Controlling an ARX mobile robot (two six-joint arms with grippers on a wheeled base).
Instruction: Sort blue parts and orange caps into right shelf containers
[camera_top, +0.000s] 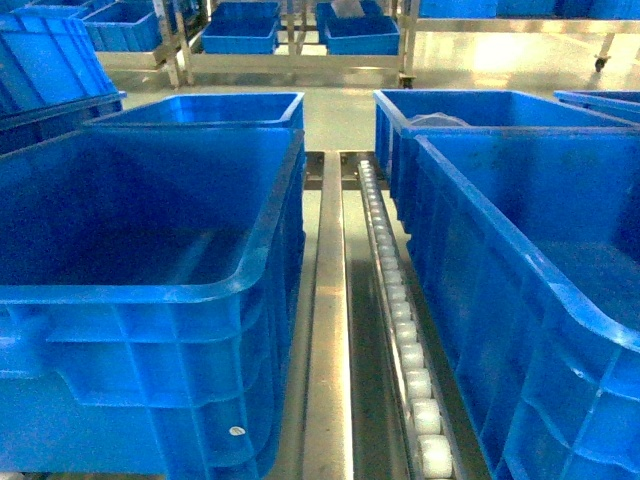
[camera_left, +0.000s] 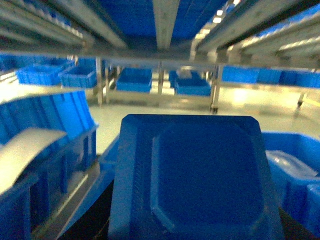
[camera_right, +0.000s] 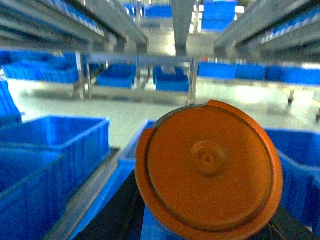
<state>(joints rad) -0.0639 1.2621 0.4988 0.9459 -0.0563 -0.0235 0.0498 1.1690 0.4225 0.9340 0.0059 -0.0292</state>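
Close before the right wrist camera, an orange cap (camera_right: 210, 172), round and stiff, probably light and a little slippery; best held at the rim. Close before the left wrist camera, a blue part (camera_left: 195, 180), flat and rigid. Each gripper most likely holds its item. Farther, 2 blue crates (camera_top: 530, 250) waiting on the right.

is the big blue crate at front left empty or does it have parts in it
Empty, as far as it shows: the large bright blue plastic crate at front left shows only bare floor and walls in the head view.
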